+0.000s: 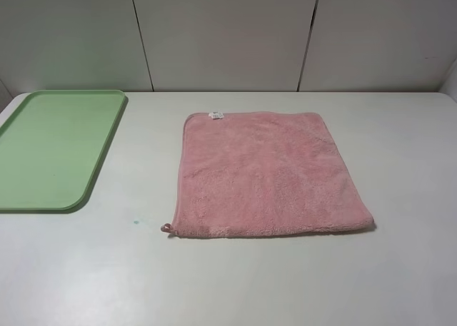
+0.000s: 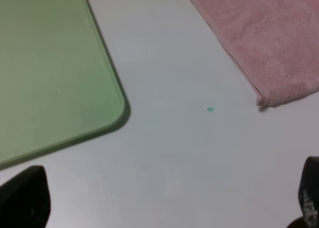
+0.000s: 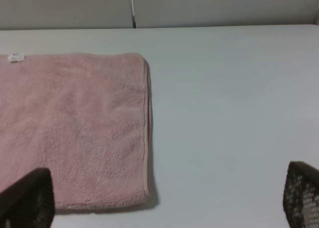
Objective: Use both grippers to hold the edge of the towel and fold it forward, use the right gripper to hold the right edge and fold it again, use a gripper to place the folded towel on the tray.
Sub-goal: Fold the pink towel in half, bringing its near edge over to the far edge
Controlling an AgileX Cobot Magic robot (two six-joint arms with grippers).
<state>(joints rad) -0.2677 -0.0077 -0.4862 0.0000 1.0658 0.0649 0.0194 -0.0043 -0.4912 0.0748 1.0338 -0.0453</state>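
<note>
A pink towel (image 1: 268, 172) lies flat and unfolded in the middle of the white table, with a small white label at its far edge. A light green tray (image 1: 53, 148) sits at the left, with nothing on it. Neither arm shows in the exterior high view. The left wrist view shows the tray's corner (image 2: 55, 78), the towel's near left corner (image 2: 271, 43) and the left gripper (image 2: 164, 198) open above bare table. The right wrist view shows the towel's right part (image 3: 75, 128) and the right gripper (image 3: 159, 198) open, one finger over the towel's near right area.
The white table (image 1: 400, 269) ends at a panelled white wall (image 1: 228, 33) at the back. A small green speck (image 1: 136, 222) marks the table between tray and towel.
</note>
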